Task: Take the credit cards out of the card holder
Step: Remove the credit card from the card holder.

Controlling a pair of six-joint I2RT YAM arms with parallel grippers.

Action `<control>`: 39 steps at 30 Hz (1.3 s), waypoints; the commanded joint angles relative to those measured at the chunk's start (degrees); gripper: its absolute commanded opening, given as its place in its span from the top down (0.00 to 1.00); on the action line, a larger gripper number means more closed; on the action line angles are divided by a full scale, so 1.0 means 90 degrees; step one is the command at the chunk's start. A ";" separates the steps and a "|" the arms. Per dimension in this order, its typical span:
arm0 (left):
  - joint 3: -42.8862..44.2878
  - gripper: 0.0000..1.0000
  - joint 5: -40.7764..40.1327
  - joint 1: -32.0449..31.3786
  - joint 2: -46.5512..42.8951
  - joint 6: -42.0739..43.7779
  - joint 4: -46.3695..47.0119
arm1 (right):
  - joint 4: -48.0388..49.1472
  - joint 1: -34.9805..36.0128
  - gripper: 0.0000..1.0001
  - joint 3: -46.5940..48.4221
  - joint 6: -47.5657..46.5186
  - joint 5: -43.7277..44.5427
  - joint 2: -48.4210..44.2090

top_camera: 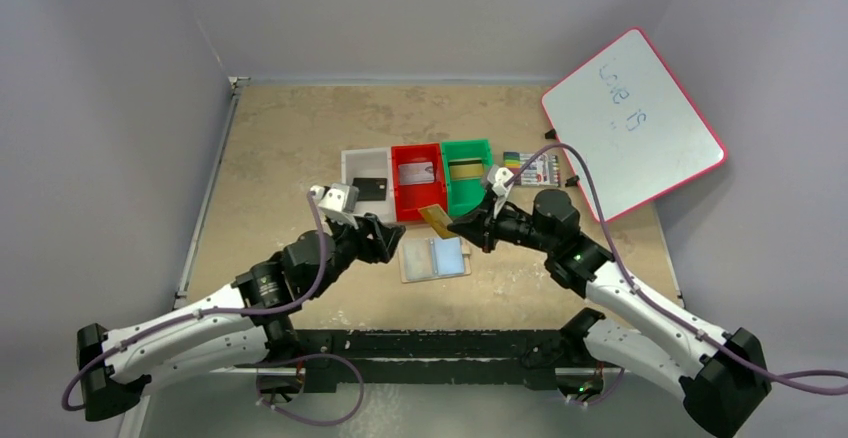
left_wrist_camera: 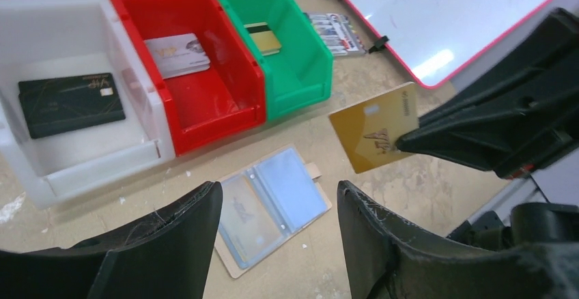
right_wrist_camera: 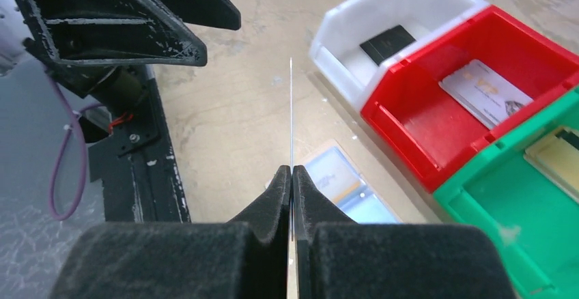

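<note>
Surface: worn tan table (top_camera: 290,158), grey walls round it; whiteboard (top_camera: 635,123) propped far right, marker pack (top_camera: 532,168) just beside green bin.
Card holder (top_camera: 435,258): lies open & flat on table, on near side of bins, betw. the two grippers; inner pockets face up.
L pocket: looks to hold a card w/ faint logo.
R pocket: looks empty, tho hard to tell thru the clear cover.
Gold card (left_wrist_camera: 374,127): up in the air above holder, apart from it, tilted.
R gripper (right_wrist_camera: 292,179): jaws pressed together, pinching gold card by one edge; edge-on in wrist view, straight, no bend.
L gripper (left_wrist_camera: 276,193): jaws spread, nothing betw. them; sits near holder's left side, no contact visible.
Bins: white bin (left_wrist_camera: 68,176) w/ black card (left_wrist_camera: 72,104); red bin (left_wrist_camera: 212,125) w/ pale card (left_wrist_camera: 176,54); green bin (left_wrist_camera: 300,87) w/ gold-ish card (left_wrist_camera: 261,36).
Handling, cards: prob. light, stiff, slick, thin; needs firm squeeze at the edge, else slips or pivots.
Handling, holder: prob. light & floppy, likely slides or lifts along w/ a card; best pinned by outer flap w/ one gripper, then pinch card's exposed short edge w/ the other.
</note>
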 commanded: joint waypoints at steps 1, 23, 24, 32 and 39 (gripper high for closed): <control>0.0425 0.38 0.0908 0.0012 -0.0102 0.1118 0.0306 | -0.0343 -0.0008 1.00 0.0582 -0.0225 -0.0802 0.0316; 0.2245 0.55 0.4211 0.0717 0.1127 0.3113 -0.1847 | -0.1508 -0.0013 1.00 0.1387 -0.1649 -0.2929 0.0798; 0.2222 0.56 0.4373 0.0722 0.1140 0.3180 -0.1809 | -0.1572 -0.0013 1.00 0.1423 -0.1695 -0.2927 0.0807; 0.1972 0.92 0.5022 0.0724 0.1021 0.3430 -0.1379 | -0.1766 -0.0013 1.00 0.1670 -0.1872 -0.3054 0.0975; 0.1949 1.00 0.5114 0.0716 0.1224 0.3335 -0.1445 | -0.1524 -0.0013 0.87 0.1793 -0.1922 -0.2521 0.0996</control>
